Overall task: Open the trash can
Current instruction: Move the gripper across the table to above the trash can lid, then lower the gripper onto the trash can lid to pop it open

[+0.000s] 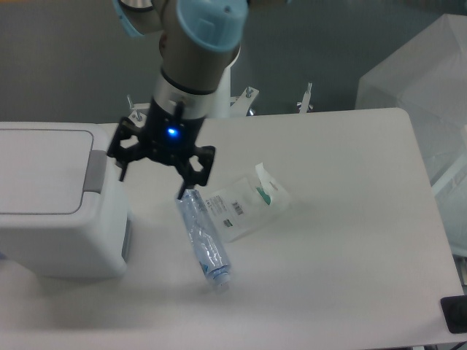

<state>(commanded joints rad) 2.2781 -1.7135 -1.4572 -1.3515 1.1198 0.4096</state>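
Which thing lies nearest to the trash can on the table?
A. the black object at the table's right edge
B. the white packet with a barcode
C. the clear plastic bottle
C: the clear plastic bottle lies just right of the trash can, and the white packet lies farther right.

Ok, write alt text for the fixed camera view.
A robot arm's open, empty gripper hovers over a white table, just right of a closed white trash can with a grey push tab. A crushed plastic bottle and a flat white packet lie nearby.
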